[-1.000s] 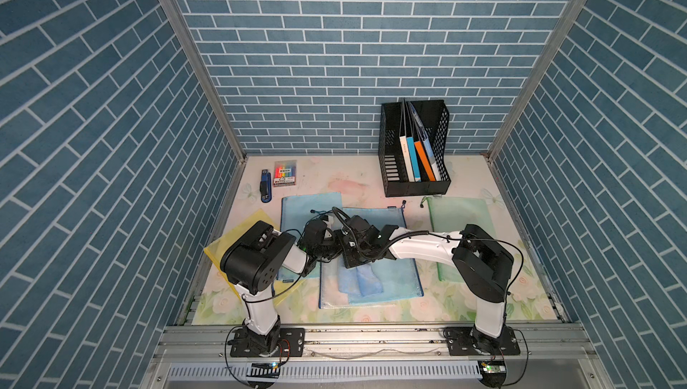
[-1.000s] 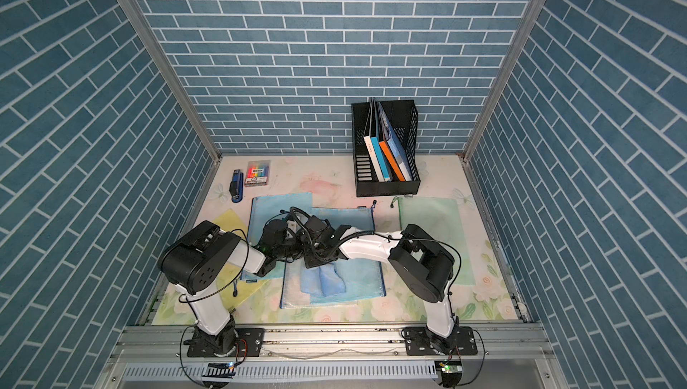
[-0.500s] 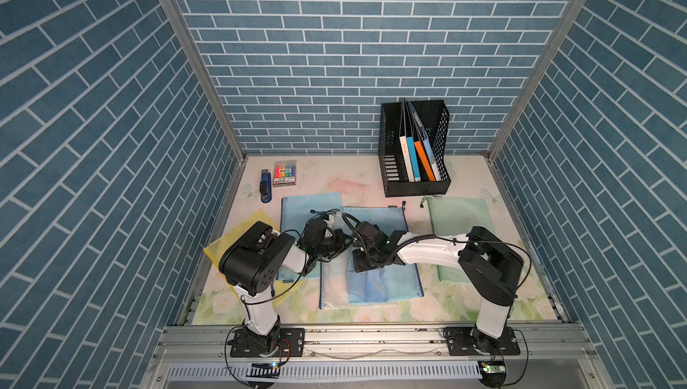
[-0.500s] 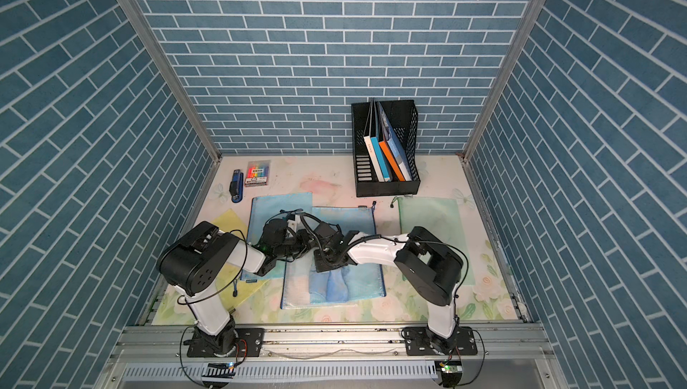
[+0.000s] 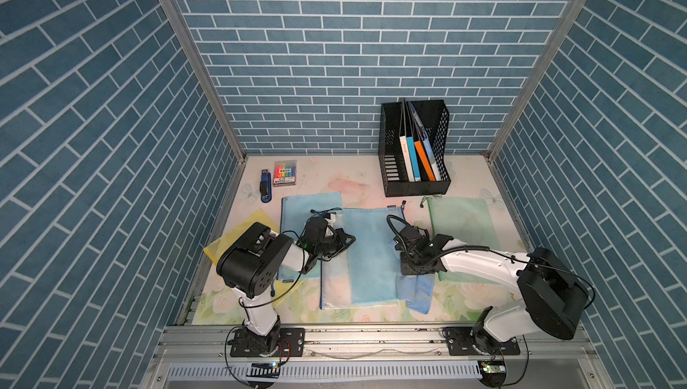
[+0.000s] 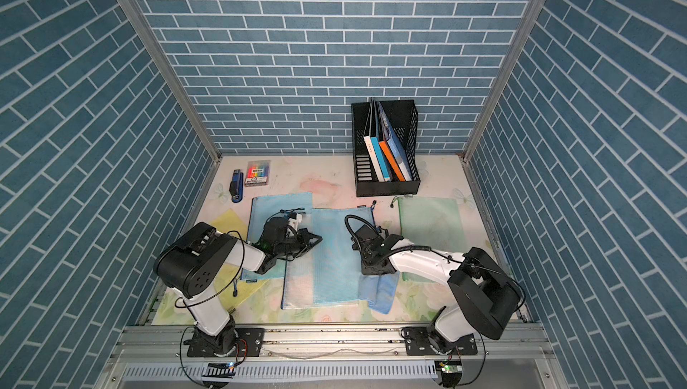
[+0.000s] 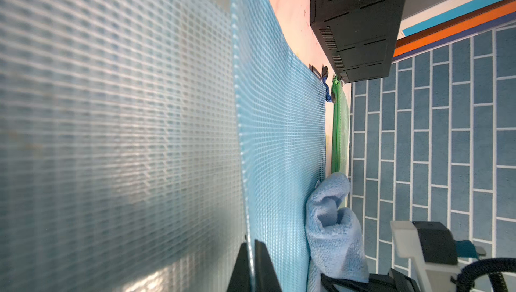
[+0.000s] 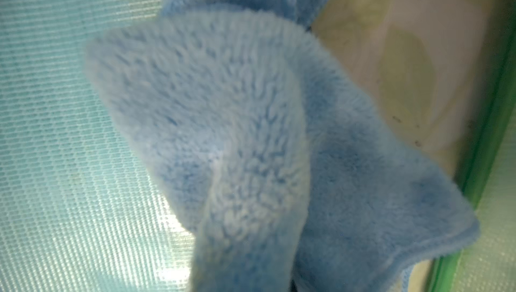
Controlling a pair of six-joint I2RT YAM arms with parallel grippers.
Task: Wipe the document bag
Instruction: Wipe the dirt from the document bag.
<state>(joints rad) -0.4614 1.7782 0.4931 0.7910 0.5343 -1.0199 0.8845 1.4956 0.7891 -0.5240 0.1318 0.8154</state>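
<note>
Mid-table, toward the front edge, in both top views: flat blue mesh zip document bag [image 5: 366,253] [image 6: 331,257], zip end toward the back edge. Left gripper [image 5: 351,239] [image 6: 319,239] low over the bag, in from its left edge, jaws closed down on a seam. Right gripper [image 5: 416,279] [image 6: 379,272] pointing down at the bag's right edge, clamped on a fluffy light-blue cloth [image 5: 418,292] [image 6: 379,290]. Cloth partly over that right edge, partly on the floral table [image 5: 334,179], trailing toward the front edge. Just right of the cloth: pale green mesh bag [image 5: 461,220], flat. Left side: second blue mesh bag [image 5: 297,212] overlapping the document bag, yellow plastic bag [image 5: 238,234] by the left edge. Back right: black mesh file rack [image 5: 412,153] with upright folders. Back-left corner: blue stapler [image 5: 265,191], pack of coloured markers [image 5: 285,174] just beside it.

Left wrist view: document bag mesh [image 7: 279,137] across most of the frame, seam edge pinched tight between two black fingers [image 7: 265,271]. Cloth [image 7: 335,220] bunched upright against the bag's far edge, lower end down in the right gripper. Green bag edge [image 7: 339,126] and rack [image 7: 357,25] beyond.

Right wrist view: cloth [image 8: 237,137] filling the frame, fingers hidden behind it. Document bag mesh [image 8: 69,165] on one side, green bag edge [image 8: 491,165] on the other, strip of bare table between.
</note>
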